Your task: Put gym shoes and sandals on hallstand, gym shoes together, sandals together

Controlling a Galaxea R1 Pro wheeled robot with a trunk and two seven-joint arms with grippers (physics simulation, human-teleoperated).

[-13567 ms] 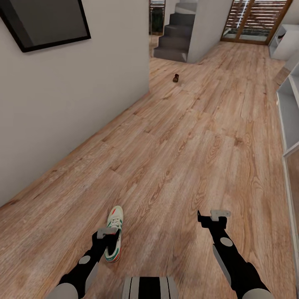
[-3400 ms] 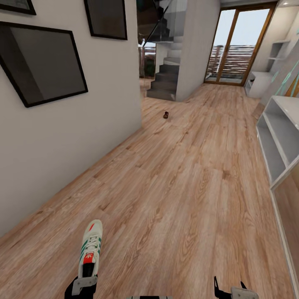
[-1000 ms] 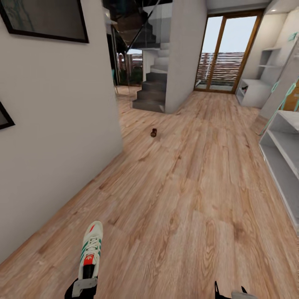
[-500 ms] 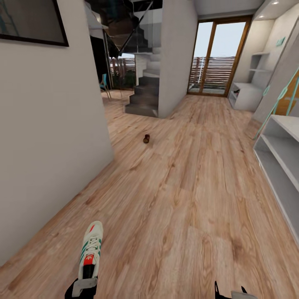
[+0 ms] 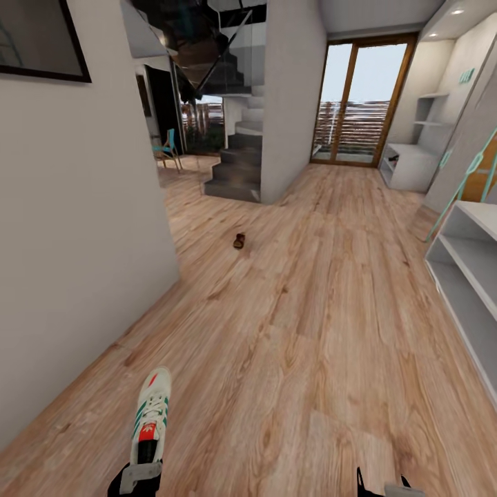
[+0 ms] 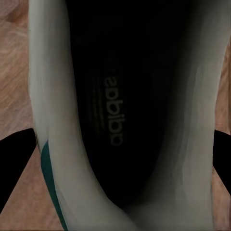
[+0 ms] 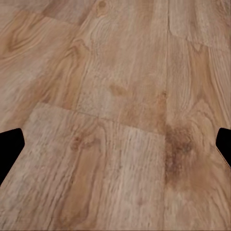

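Nearest, the left tool (image 5: 140, 476) pinches a gym shoe (image 5: 151, 413) at its heel, holding it toe-forward above the corridor floor (image 5: 310, 331); the left wrist view looks straight into the shoe's dark insole between the two fingers. The right tool (image 5: 381, 486) carries nothing, its fingers spread over bare planks. Farther down the corridor a brown sandal (image 5: 239, 241) lies on the floor near the stairs (image 5: 235, 172). At the right edge stands a grey shelving unit (image 5: 466, 269), its visible shelves bare. By my reading the task is early: one shoe is in hand, none visibly racked, and the other pieces remain.
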